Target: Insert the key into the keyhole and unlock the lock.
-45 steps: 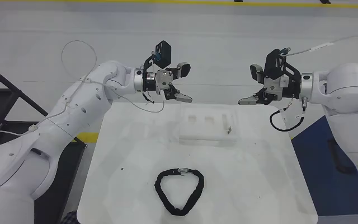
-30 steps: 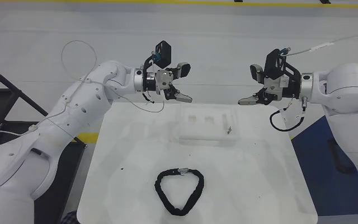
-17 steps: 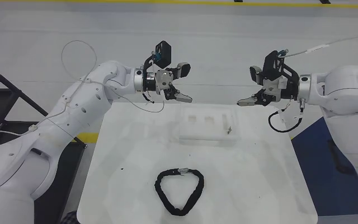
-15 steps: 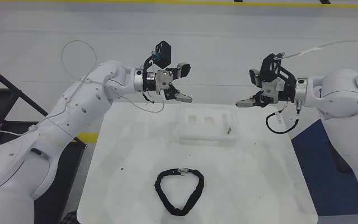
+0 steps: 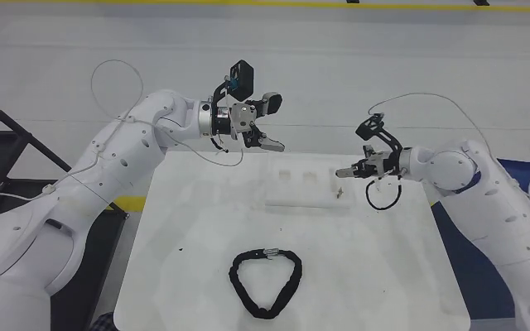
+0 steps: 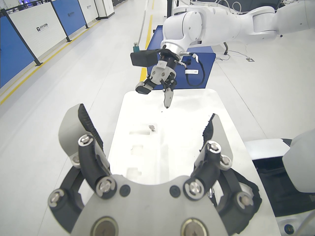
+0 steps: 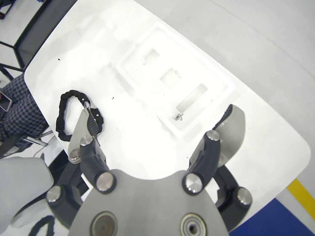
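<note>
**Right claw open above the key, left claw open and holding off**

Top view: you have one small metal key [image 5: 339, 193], lying on the right end of one white foam tray [image 5: 310, 199] with three recesses. One black fabric-covered loop lock [image 5: 265, 283] lies nearer you on the white table [image 5: 190, 248], well apart from the tray. The left gripper [image 5: 275, 124] hangs beyond the table's far edge, its fingers spread and holding nothing. The right gripper [image 5: 348, 171] is well above the key.

Left wrist view: the left gripper [image 6: 146, 116] gapes wide. The tray [image 6: 162, 153] and the key [image 6: 151, 127] lie ahead, and the right gripper [image 6: 155, 96] hangs over them.

Right wrist view: the right gripper [image 7: 160, 114] is spread and empty. The key [image 7: 177, 117] sits at the end of the long recess of the tray [image 7: 196, 67]. One finger covers part of the lock [image 7: 59, 121].

Since the earlier frame, your right arm has swung in and down from off the table's right corner. Your left arm has kept still.
</note>
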You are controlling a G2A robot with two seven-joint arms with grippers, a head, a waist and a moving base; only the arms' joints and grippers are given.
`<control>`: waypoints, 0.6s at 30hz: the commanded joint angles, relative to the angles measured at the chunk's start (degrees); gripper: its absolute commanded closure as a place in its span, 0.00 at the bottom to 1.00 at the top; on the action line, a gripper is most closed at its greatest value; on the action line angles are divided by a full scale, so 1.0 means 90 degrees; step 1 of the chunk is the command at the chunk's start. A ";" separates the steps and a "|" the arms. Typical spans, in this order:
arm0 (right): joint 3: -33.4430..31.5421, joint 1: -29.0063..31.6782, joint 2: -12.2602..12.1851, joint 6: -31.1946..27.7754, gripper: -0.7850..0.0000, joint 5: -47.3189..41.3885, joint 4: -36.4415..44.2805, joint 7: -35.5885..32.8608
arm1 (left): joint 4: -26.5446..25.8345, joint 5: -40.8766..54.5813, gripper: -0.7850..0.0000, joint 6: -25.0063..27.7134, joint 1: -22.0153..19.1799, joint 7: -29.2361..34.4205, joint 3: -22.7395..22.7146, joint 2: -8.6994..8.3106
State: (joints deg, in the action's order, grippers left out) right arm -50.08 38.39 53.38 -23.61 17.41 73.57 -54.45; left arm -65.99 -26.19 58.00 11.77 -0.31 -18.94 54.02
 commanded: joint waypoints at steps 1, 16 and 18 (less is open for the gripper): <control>0.0213 -0.0089 0.0105 0.0272 0.00 -0.0022 -0.0334 0.0064 | 0.0000 0.0000 0.00 0.0000 0.0000 0.0000 0.0000 0.0000; 0.1048 -0.0633 0.0736 0.1296 0.00 -0.0959 -0.1967 -0.0337 | 0.0000 0.0000 0.00 0.0000 0.0000 0.0000 0.0000 0.0000; 0.1048 -0.0633 0.0736 0.1296 0.00 -0.0959 -0.1967 -0.0337 | 0.0000 0.0000 0.00 0.0000 0.0000 0.0000 0.0000 0.0000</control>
State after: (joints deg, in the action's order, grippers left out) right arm -40.64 32.68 60.00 -11.94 8.77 55.86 -57.49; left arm -65.99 -26.19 58.00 11.77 -0.31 -18.94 54.02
